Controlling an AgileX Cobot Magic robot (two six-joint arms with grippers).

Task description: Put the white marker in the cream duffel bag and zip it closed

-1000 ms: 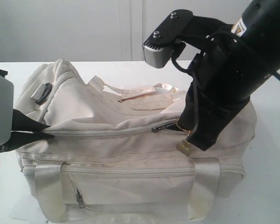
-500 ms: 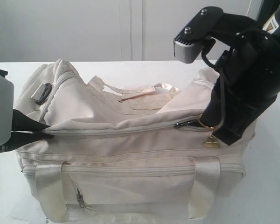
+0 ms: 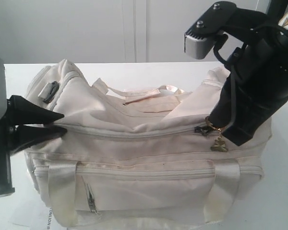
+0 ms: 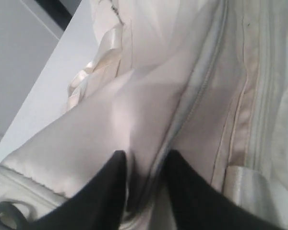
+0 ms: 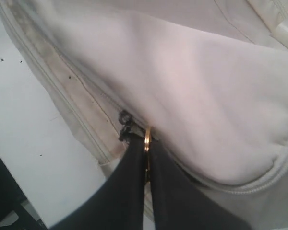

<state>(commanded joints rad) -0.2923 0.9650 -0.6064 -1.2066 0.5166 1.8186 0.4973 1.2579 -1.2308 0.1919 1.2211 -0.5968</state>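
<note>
White table (image 3: 134, 69) is carrying cream duffel bag (image 3: 134, 143), frame centre. Left gripper (image 3: 62, 122) is pinching its left-end fabric; right gripper (image 5: 145, 158) is clamping zipper ring (image 5: 147, 139), centre right. Zip appearing nearly shut; white marker unseen, presumably inside.

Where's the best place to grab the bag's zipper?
The gold ring on the zipper slider, at the bag's right end, coming from above. It stands out edge-on from the cloth, so jaws can pinch its flat sides.
</note>
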